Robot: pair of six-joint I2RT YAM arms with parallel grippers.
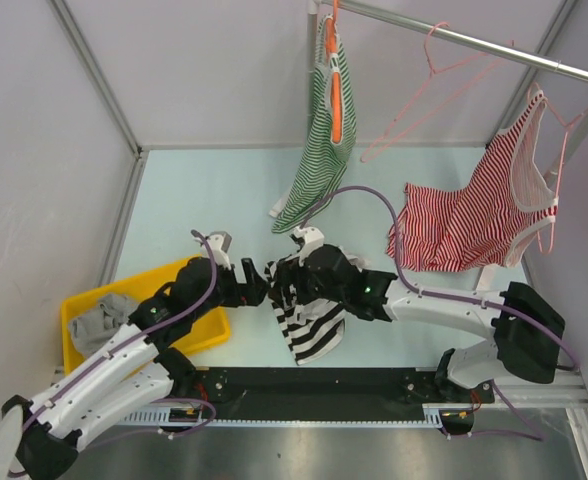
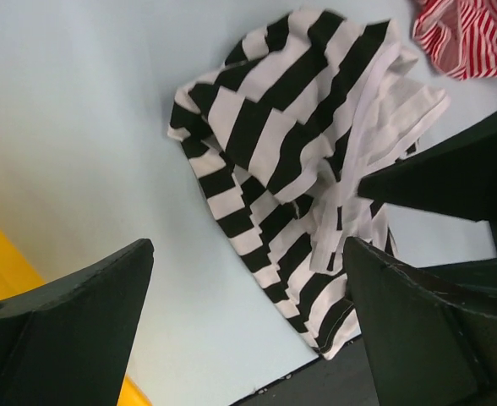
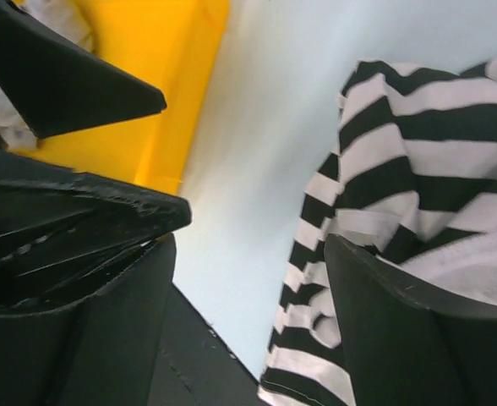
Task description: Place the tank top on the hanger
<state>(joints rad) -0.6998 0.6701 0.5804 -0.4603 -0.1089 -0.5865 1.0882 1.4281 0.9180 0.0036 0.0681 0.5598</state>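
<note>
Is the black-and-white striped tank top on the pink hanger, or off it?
Off. The tank top lies crumpled on the table, while the pink hanger hangs bare on the rail.

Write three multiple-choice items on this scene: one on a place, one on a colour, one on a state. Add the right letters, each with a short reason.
1. Where is the tank top?
A. crumpled on the table
B. inside a drawer
C. draped over a chair

2. What colour is the bin at the table's left?
A. blue
B. yellow
C. green

3. How is the pale pink hanger?
A. carrying the tank top
B. lying flat on the table
C. hanging bare

Key:
1 A, the black-and-white cloth lies bunched on the pale surface.
2 B, its walls and floor are bright yellow.
3 C, only thin wire shows up high, with no cloth on it.
</note>
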